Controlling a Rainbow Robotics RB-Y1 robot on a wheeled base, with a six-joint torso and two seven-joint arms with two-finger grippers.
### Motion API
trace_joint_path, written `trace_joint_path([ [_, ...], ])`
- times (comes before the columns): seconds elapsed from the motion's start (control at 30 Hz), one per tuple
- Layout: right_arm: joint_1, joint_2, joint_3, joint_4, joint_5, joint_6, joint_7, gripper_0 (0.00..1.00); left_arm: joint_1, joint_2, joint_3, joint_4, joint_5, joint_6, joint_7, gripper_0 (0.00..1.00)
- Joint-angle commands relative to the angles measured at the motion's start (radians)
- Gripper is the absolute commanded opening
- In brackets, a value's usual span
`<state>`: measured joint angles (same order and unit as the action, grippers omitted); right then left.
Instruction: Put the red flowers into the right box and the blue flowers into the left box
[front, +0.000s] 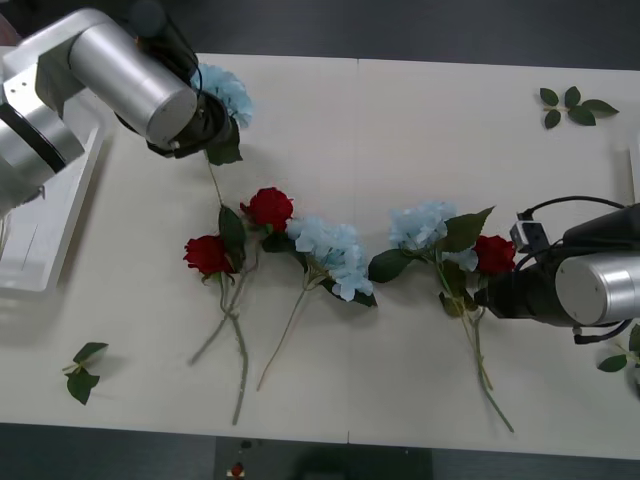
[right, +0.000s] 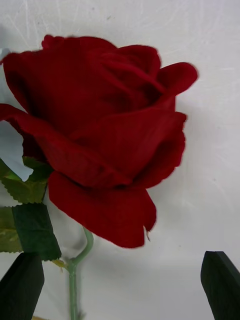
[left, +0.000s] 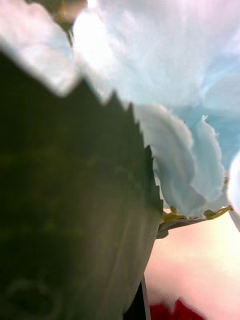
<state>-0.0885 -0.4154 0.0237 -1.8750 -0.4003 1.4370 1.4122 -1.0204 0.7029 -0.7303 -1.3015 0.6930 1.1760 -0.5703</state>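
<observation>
Cream-white tabletop (front: 400, 130) spreads across the front view, with a faint seam running from far to near through its middle and dark floor showing past its far and near edges. At the far left, the left arm's gripper (front: 205, 118) is at a pale sky-blue fabric flower head (front: 226, 92) whose dark leaf and thin stem trail toward the near side; its fingers are closed on the flower's stem, and the left wrist view is crowded by blue petals (left: 170, 75) and a big serrated dark leaf (left: 70, 210). A shallow white plastic basket (front: 40, 255) sits at the left edge, partly under that arm. Along the middle of the table lie two deep red velvet roses (front: 268, 208), (front: 207, 254), their green stems crossing, then a pale blue cluster (front: 330, 252) just right of them, and farther right another pale blue cluster (front: 423, 224) beside a third red rose (front: 494, 253). The right gripper (front: 492, 292) rests low at that rose; in the right wrist view its black fingers (right: 221, 282) stand spread apart on either side of the stem, below the large red bloom (right: 100, 135). Loose green leaf sprigs lie at the far right (front: 573, 106), near left (front: 82, 370) and right edge (front: 625, 360).
</observation>
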Motion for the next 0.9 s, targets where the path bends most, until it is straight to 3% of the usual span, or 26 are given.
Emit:
trace_joint_path([
  [0.03, -0.008, -0.006, 0.022, 0.010, 0.017, -0.041, -0.032, 0.91, -0.038, 0.152, 0.117, -0.156, 0.056, 0.114, 0.006, 0.00],
  [0.17, -0.010, -0.003, 0.047, 0.034, 0.032, -0.073, -0.033, 0.92, -0.038, 0.293, 0.149, -0.251, 0.069, 0.188, -0.013, 0.00],
  [0.37, -0.019, 0.015, 0.056, 0.066, 0.058, -0.093, -0.035, 0.91, -0.040, 0.434, 0.169, -0.242, 0.134, 0.182, -0.128, 0.00],
  [0.53, -0.020, 0.029, 0.065, 0.071, 0.087, -0.095, -0.036, 0.91, -0.038, 0.474, 0.173, -0.188, 0.169, 0.182, -0.227, 0.00],
  [0.9, -0.028, 0.041, 0.087, 0.116, 0.103, -0.136, -0.038, 0.91, -0.038, 0.475, 0.180, -0.127, 0.151, 0.182, -0.247, 0.00],
])
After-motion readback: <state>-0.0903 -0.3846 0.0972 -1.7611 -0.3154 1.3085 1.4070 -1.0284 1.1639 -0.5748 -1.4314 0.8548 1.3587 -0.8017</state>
